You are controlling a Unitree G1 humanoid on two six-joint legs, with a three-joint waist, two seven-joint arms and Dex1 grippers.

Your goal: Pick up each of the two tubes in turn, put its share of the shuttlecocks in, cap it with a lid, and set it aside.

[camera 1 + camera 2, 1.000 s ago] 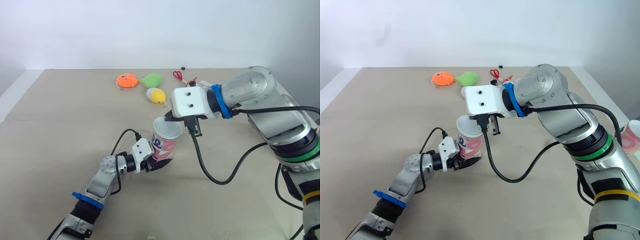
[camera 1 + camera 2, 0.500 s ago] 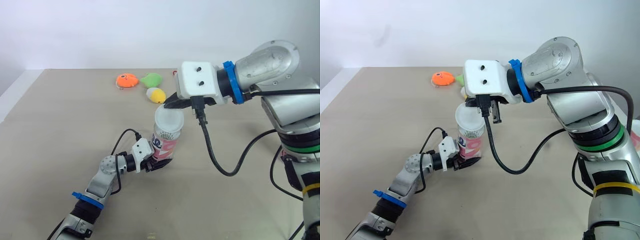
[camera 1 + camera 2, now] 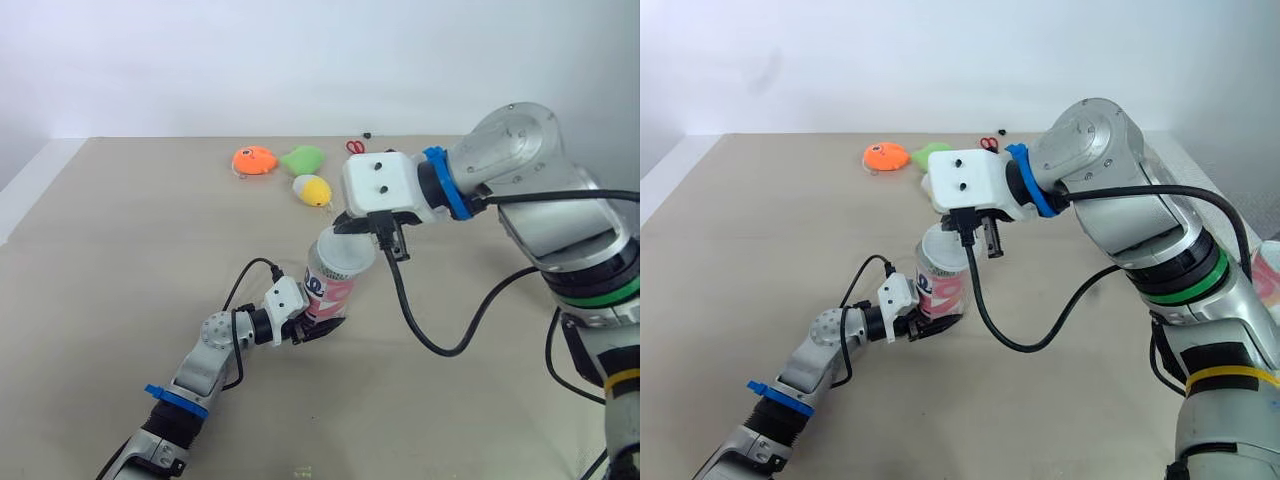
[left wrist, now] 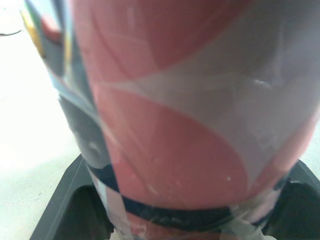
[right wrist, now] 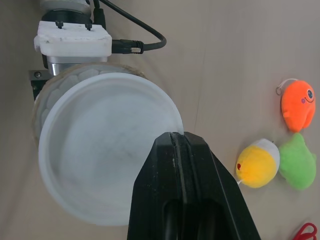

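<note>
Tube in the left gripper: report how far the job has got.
Done: left gripper holds the tube upright. In hand: right gripper pinches the lid over its mouth, not visibly seated. Left: press it on, set aside, then what looks like the second tube, far right.

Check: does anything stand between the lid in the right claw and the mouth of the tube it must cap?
Nothing visible does. The lid, pinched in the right claw, lies right over the mouth of the tube, which the left claw holds upright.

Pink-and-white printed tube (image 3: 328, 296) is standing upright in left gripper (image 3: 318, 327); white round plastic lid (image 5: 107, 150), pinched by right gripper (image 5: 178, 136), is tilting over its mouth.
</note>
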